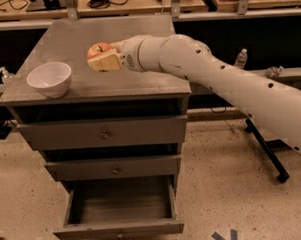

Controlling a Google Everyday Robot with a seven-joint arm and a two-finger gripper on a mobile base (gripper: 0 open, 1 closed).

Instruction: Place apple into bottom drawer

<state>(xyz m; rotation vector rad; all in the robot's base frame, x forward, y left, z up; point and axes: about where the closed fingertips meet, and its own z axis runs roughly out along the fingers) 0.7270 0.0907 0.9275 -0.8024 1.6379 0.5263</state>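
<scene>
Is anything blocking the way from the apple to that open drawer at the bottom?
Only the cabinet top, which lies straight under the apple held in the claw. The bottom drawer is pulled out in front and looks empty, so the path past the front edge seems free.

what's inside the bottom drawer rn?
The bottom drawer is open; its visible floor is bare. The strip just behind its front panel is hidden. The apple is in the hand, above the cabinet top.
</scene>
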